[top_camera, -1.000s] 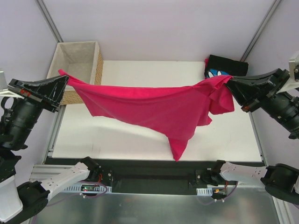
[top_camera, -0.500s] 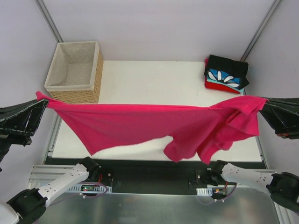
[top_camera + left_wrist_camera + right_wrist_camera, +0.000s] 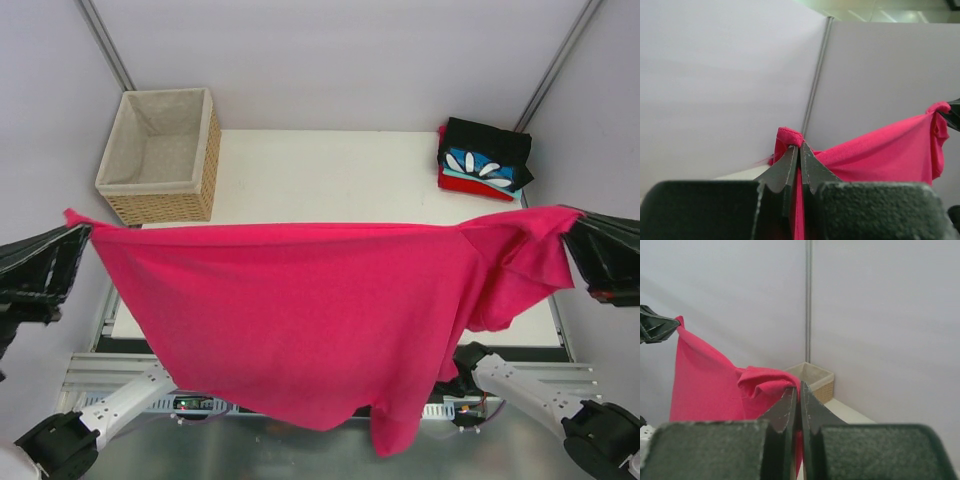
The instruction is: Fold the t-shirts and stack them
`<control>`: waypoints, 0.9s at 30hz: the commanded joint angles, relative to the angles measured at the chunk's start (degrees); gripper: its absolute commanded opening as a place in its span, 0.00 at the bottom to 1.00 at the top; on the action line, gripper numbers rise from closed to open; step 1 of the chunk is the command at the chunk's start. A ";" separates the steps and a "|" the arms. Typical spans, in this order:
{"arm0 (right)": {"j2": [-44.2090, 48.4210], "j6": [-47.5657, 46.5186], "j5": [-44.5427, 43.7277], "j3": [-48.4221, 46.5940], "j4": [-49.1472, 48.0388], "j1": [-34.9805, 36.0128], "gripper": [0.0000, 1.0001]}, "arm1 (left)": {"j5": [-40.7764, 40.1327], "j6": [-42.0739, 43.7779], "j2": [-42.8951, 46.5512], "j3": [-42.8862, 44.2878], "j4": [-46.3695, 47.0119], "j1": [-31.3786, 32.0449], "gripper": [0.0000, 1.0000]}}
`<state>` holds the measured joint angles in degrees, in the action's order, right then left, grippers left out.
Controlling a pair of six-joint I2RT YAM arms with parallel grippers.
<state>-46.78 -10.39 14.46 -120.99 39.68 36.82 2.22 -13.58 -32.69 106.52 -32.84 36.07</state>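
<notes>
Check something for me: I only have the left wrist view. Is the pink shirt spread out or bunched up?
Observer: Spread out. The pink shirt hangs as a broad sheet between the left claw and the right claw, bunched only near the right one.
Operator: Any shirts folded already?
Observer: Yes, a folded stack sits at the far right corner of the table, black on top.
Operator: And the basket?
Observer: The wicker basket stands at the far left corner, its beige lining showing.

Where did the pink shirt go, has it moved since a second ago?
Yes. The pink t-shirt has shifted toward the near edge: a second ago its left corner overlapped the wicker basket; now its top edge sits below the basket.
</notes>
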 commanded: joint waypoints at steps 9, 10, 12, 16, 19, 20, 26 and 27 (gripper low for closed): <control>-3.64 1.34 -37.31 41.00 -13.49 -2.27 0.01 | -31.71 -0.48 -0.79 -44.01 15.51 0.31 0.00; -5.58 3.52 -35.74 41.70 -13.84 -5.58 0.01 | -33.49 -0.30 -1.67 -46.12 17.27 0.22 0.00; -11.12 6.16 -31.62 42.67 -15.15 -9.90 0.01 | -36.91 0.83 -4.91 -51.13 23.31 -0.21 0.00; -19.73 9.51 -28.08 43.48 -20.25 -17.30 0.01 | -35.02 -1.34 -10.98 -53.70 27.21 -7.57 0.00; -27.64 10.04 -24.33 40.93 -21.13 -19.67 0.01 | -27.99 -5.65 -15.03 -53.61 29.40 -19.76 0.00; -29.40 10.22 -23.26 38.57 -21.40 -20.20 0.01 | -27.54 -5.84 -18.00 -53.00 30.11 -21.82 0.00; -36.19 10.13 -14.99 32.57 -23.85 -21.35 0.01 | -22.63 -4.52 -26.81 -43.51 30.82 -28.87 0.00; -35.31 9.69 -14.99 32.40 -24.56 -21.26 0.01 | -20.96 -4.52 -26.81 -42.37 30.91 -28.87 0.00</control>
<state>-85.43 -0.73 -2.85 -84.09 21.28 16.99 -22.20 -18.55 -58.81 57.06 -6.94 8.64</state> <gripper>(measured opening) 0.022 0.007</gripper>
